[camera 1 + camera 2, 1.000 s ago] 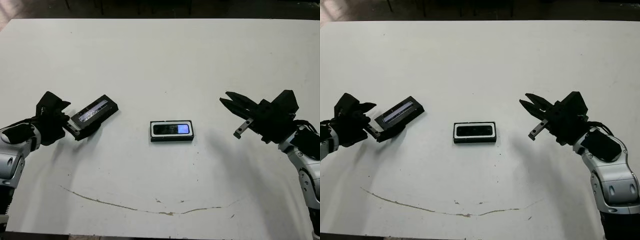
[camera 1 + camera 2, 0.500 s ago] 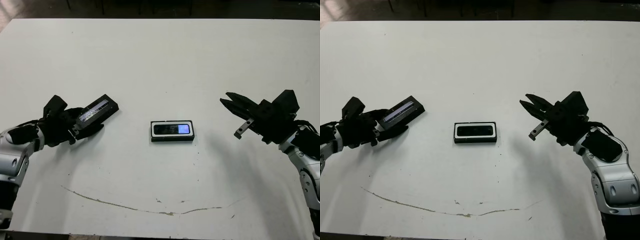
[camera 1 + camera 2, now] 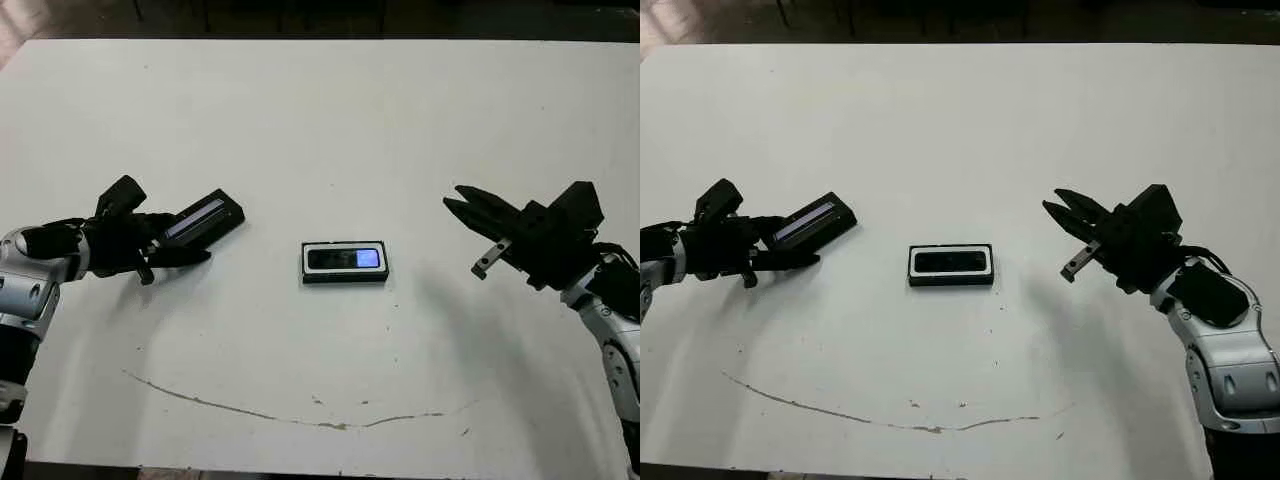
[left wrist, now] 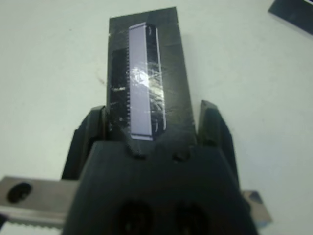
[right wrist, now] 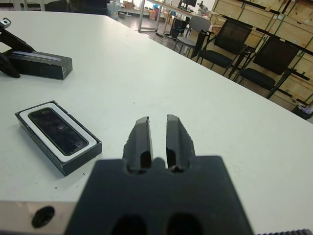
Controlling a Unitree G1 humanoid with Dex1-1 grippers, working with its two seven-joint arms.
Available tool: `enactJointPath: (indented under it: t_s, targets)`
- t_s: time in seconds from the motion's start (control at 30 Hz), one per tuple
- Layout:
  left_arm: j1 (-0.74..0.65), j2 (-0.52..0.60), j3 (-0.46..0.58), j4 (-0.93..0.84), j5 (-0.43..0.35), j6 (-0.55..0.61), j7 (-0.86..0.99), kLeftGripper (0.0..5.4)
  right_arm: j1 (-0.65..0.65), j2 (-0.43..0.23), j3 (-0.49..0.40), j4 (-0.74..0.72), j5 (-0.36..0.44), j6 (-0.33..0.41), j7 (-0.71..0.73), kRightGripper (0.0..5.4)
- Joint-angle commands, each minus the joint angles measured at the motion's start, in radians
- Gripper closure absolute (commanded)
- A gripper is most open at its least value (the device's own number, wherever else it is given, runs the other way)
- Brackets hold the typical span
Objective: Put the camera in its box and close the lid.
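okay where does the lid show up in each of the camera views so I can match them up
Left eye view: the lid lies left of centre, at the left gripper.
Right eye view: same spot, left of the box.
Left wrist view: fills the middle, between that gripper's fingers.
Right wrist view: far upper left, beyond the box.
Shared landmark: the box holding the camera, mid-table.

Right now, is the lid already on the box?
No, the lid sits in the left gripper, apart from the box holding the camera.
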Motion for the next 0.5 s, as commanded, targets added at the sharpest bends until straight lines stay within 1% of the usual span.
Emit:
enactJointPath:
  t_s: [0.03,0.13,0.23,0.3,0.43,0.5]
  targets:
    - [0.070,-0.026,0.031,-0.067,-0.043,0.030,0.013,3.65,0.013,-0.007,0.001,0.002,-0.002,0.007,0.001,5.40]
    - [0.062,-0.037,0.062,-0.152,-0.102,0.069,0.005,3.65,0.011,0.005,-0.005,0.003,0.016,0.016,-0.004,5.40]
    - [0.042,-0.041,0.076,-0.233,-0.158,0.087,-0.021,3.65,0.008,0.008,-0.013,-0.004,0.041,0.046,-0.013,5.40]
    - [0.037,-0.052,0.081,-0.287,-0.194,0.104,-0.022,3.65,0.005,0.013,-0.022,0.004,0.059,0.043,-0.011,5.40]
    - [0.028,-0.056,0.048,-0.402,-0.226,0.162,-0.011,3.65,0.002,0.006,-0.033,-0.004,0.072,0.051,-0.019,5.40]
    - [0.017,-0.060,0.020,-0.424,-0.230,0.177,-0.026,3.65,-0.001,0.010,-0.036,0.007,0.077,0.028,-0.014,5.40]
